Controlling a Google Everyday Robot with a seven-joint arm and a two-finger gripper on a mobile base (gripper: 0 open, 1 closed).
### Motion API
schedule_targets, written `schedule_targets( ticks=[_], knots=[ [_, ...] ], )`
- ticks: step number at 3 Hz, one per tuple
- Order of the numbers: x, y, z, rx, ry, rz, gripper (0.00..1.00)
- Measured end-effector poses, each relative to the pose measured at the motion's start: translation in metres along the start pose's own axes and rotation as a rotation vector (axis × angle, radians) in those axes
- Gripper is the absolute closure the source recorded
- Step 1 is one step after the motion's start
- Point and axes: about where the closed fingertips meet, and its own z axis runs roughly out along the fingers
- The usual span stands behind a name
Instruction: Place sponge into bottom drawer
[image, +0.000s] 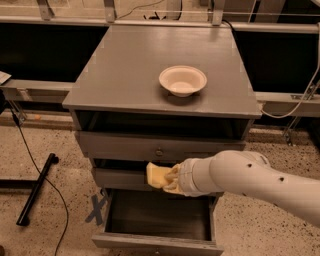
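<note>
The pale-yellow sponge (156, 175) is held in my gripper (169, 181), which is shut on it in front of the cabinet's middle drawer. The white arm reaches in from the right. The bottom drawer (157, 240) is pulled open just below the sponge, a shallow grey box with a dark inside and nothing visible in it. The sponge hangs above the drawer's back part.
A round white bowl (182, 80) stands on the grey cabinet top (125, 70). The top drawer with a small round knob (159, 151) is partly open. A black rod and cable (35, 187) lie on the speckled floor at the left. A blue X mark (96, 209) is on the floor.
</note>
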Motion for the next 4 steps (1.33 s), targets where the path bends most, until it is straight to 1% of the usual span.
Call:
schedule_targets(
  ticks=[1, 2, 3, 4],
  knots=[
    [0.0, -0.004, 0.002, 0.022, -0.006, 0.005, 1.0],
    [0.023, 0.001, 0.015, -0.024, -0.045, 0.081, 1.0],
    [0.058, 0.009, 0.037, -0.059, -0.105, 0.153, 1.0],
    [0.083, 0.018, 0.06, -0.085, -0.168, 0.195, 1.0]
  ],
)
